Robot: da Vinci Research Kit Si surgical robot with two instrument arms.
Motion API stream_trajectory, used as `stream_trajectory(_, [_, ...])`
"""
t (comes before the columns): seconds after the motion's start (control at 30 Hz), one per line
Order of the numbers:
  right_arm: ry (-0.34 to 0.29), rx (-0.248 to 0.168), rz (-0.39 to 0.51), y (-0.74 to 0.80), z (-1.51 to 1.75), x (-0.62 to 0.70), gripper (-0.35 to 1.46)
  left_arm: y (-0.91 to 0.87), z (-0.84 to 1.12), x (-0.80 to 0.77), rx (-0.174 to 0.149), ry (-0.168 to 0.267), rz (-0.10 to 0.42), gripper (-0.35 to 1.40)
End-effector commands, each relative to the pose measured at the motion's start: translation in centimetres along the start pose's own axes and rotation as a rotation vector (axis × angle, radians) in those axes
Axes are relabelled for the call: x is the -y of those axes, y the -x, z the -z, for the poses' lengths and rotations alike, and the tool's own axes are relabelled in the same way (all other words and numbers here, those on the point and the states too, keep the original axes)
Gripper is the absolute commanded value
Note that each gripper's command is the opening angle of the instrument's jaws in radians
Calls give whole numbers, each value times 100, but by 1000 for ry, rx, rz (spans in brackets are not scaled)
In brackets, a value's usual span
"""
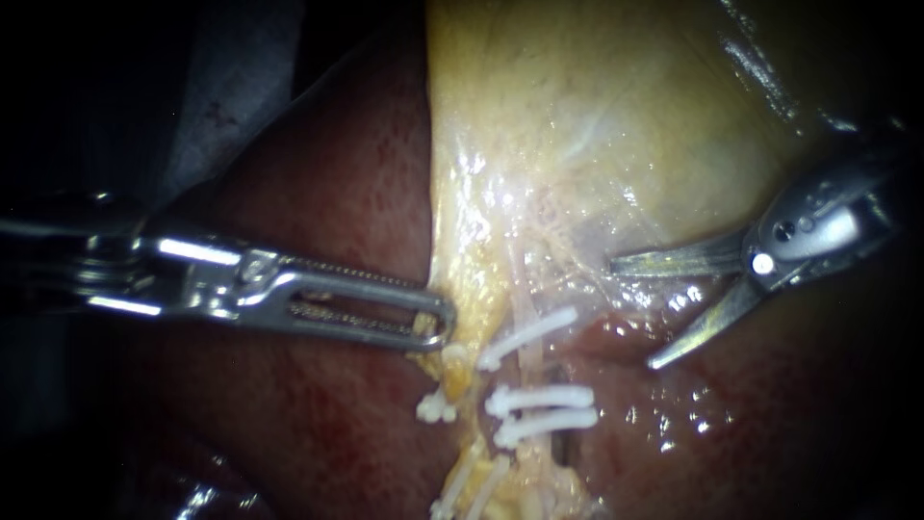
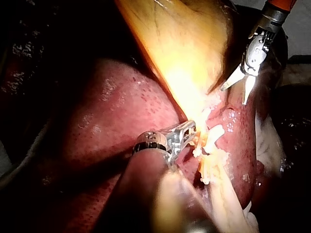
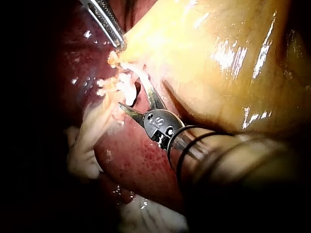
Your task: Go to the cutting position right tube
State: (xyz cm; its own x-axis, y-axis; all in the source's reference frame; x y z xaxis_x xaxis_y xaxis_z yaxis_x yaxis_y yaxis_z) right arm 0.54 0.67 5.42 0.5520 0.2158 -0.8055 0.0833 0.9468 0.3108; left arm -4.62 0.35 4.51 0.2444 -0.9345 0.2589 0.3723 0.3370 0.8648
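Left instrument (image 1: 435, 323) farther off, jaws clamped on gallbladder (image 1: 616, 125) edge | right tube (image 1: 526, 371) runs far-to-near, clips (image 1: 539, 397) across it, bare gap below the far clip | right instrument (image 1: 632, 312) blades spread wide, just right of that gap, the nearer arm

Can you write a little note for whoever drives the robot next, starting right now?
Left instrument: jaws shut on the gallbladder edge, holding it stretched.
Right instrument: blades open, beside the right tube but apart from it.
The right tube carries an upper clip and two lower clips, with bare tube between them.
Done: blades are open and close by.
Left: probably ease the open blades around that bare stretch of tube.
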Motion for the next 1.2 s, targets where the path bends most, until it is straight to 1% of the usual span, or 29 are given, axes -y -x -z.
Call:
stream_trajectory(0.03, [-2, -1, 0, 0, 0, 0, 143, 0, 0, 0, -1, -1, 0, -35])
stream_trajectory(0.17, [-8, -2, 1, 0, -1, 2, 143, 0, 0, 0, -1, -1, 0, -35])
stream_trajectory(0.3, [-23, -7, -7, 4, -4, 8, 143, 1, 2, 0, -2, -2, 0, -35])
stream_trajectory(0.4, [-39, -14, -36, 9, -8, 14, 143, 2, 7, 1, -4, -6, 0, -35])
stream_trajectory(0.47, [-51, -16, -72, 14, -12, 19, 141, 3, 11, 1, -5, -9, 1, -35])
stream_trajectory(0.53, [-64, -12, -101, 18, -15, 24, 141, 5, 18, 2, -8, -13, 2, -35])
stream_trajectory(0.6, [-74, 6, -134, 22, -19, 30, 141, 7, 24, 2, -7, -12, 3, -35])
stream_trajectory(0.7, [-100, 47, -185, 26, -24, 39, 140, 10, 34, 3, -4, -11, 5, -35])
stream_trajectory(0.73, [-106, 53, -206, 27, -26, 41, 140, 11, 37, 4, -3, -10, 6, -35])
stream_trajectory(0.83, [-124, 55, -265, 30, -30, 48, 140, 15, 48, 5, 0, -8, 9, -35])
stream_trajectory(0.93, [-136, 73, -313, 29, -35, 52, 138, 17, 57, 8, 1, -8, 12, -35])
stream_trajectory(1.1, [-152, 115, -360, 26, -41, 56, 135, 18, 67, 17, -2, -9, 16, -35])
stream_trajectory(1.2, [-169, 122, -379, 25, -46, 58, 131, 19, 70, 23, 0, -12, 18, -35])
